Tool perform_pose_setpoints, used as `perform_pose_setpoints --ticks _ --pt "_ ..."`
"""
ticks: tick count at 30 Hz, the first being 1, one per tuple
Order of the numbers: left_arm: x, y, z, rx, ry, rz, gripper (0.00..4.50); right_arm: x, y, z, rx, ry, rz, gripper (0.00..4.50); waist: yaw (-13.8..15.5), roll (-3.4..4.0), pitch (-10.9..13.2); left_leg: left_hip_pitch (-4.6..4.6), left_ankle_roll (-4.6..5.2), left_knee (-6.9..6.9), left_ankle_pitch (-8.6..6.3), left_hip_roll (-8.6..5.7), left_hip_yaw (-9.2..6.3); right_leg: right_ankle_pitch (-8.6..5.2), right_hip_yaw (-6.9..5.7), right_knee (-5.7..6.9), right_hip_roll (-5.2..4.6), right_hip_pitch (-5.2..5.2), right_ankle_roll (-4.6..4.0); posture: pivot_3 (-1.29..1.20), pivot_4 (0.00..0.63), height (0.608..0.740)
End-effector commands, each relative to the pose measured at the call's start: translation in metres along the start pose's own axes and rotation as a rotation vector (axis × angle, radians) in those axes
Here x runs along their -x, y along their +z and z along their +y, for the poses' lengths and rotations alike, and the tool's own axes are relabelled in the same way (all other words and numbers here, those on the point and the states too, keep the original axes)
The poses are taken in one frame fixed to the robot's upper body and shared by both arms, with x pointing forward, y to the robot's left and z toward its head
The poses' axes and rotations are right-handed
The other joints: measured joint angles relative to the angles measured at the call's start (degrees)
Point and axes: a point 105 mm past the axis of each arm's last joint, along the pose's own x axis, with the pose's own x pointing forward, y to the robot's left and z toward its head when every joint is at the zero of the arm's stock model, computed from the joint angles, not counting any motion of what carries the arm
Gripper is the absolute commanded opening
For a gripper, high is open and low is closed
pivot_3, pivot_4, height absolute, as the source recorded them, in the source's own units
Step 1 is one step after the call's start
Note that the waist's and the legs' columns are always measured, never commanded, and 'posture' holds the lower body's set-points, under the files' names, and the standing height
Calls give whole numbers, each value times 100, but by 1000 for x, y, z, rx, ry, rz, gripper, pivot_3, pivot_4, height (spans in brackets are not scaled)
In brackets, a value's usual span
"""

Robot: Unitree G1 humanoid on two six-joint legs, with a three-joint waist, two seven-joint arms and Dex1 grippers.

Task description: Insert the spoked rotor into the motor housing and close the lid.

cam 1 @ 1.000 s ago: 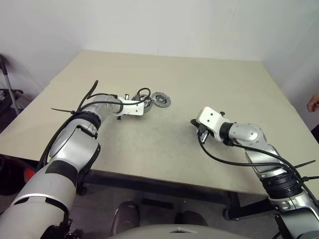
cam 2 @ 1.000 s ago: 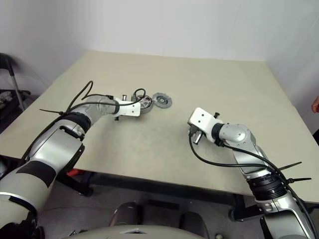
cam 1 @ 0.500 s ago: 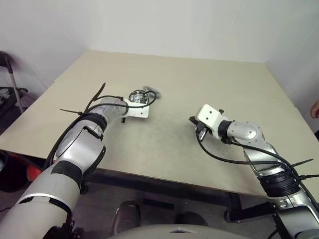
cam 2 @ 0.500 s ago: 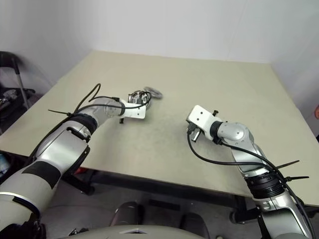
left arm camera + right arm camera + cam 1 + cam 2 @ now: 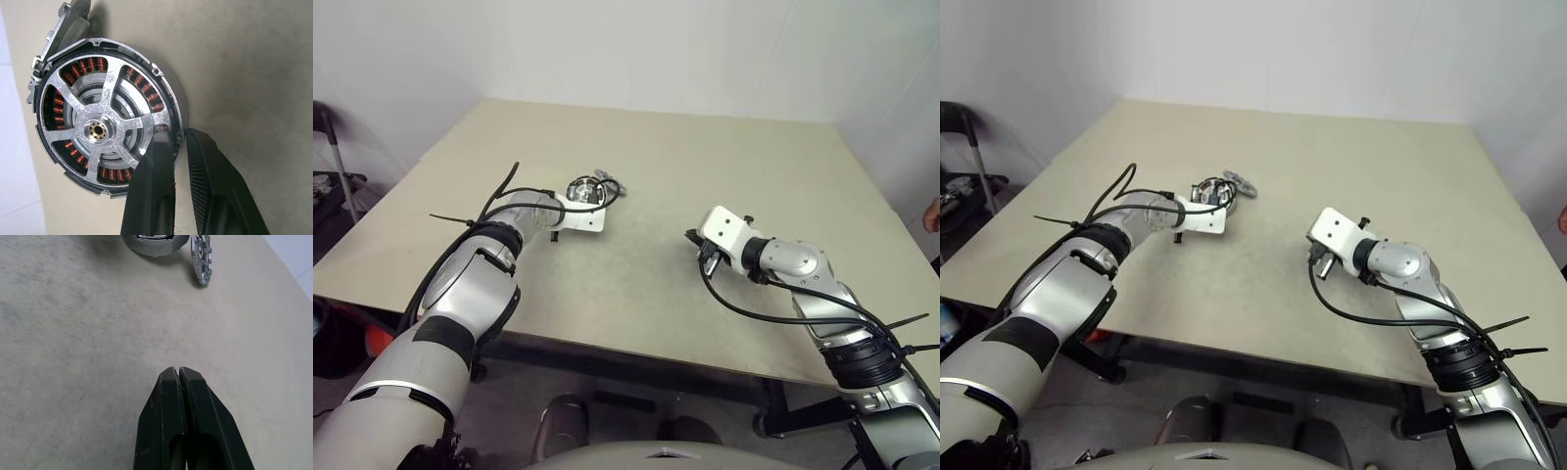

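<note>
White walls (image 5: 656,49) behind, and a broad beige bench (image 5: 724,137) is the whole stage. Over to the left pincer (image 5: 179,138), and it is narrow, clamped right on the motor housing (image 5: 105,122): one black finger (image 5: 154,181) lies across the open face over the copper windings, its partner (image 5: 215,191) sits outside the silver wall, and the rim is nipped between the two tips. Look into that housing from the wrist and you get the ring of copper coils, a pale six-armed frame across it and a small brass-coloured hub dead centre. Just past the housing, on the far side from the left pincer, there's the lid, dark grey with a notched edge, tipped up steeply rather than lying flat and sitting right against the housing's side; whether it actually leans on the wall I cannot tell. So the lid is outside the housing, not closed. Now the right pincer (image 5: 177,373): fingers pressed fully together, nothing between them, hanging above bare bench well apart from both parts, which sit ahead of its tips. At the bench's right edge, beyond the right arm, a person's hand (image 5: 930,209) just peeks in.
</note>
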Motion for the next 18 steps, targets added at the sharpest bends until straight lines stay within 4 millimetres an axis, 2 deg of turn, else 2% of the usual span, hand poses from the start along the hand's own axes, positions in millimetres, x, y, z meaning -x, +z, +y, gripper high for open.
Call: perform_pose_setpoints --ticks 1,4,8,10,13,18 --pt "4 -6 10 -18 64 23 129 2 9 -10 32 -36 -30 0 -1 0 0 0 0 0 0 0 0 0 0 0 0 0 0 0 0 740" --pt "6 -3 21 -33 118 18 129 1 10 -10 31 -34 -30 0 -4 -1 1 -2 0 0 0 0 0 0 0 1 0 -3 0 0 0 740" --pt "11 16 47 -68 206 -39 129 0 6 -9 35 -33 -19 0 -3 -5 4 -25 -3 0 2 1 -1 0 0 0 1 -28 0 0 0 740" --pt "13 22 52 -82 218 -61 129 0 6 -8 34 -32 -18 0 5 -8 6 -55 -2 1 2 0 -1 2 -1 1 1 -59 2 0 0 740" --pt "16 42 61 -114 225 -144 129 0 5 -7 33 -29 -17 0 8 -11 8 -104 6 16 -2 -3 -2 16 -2 19 0 -105 22 0 0 740" --pt "26 84 70 -147 195 -338 129 5 1 -12 30 -42 0 0 18 -14 11 -111 12 13 -6 -3 -3 16 -7 29 0 -113 22 0 0 740"
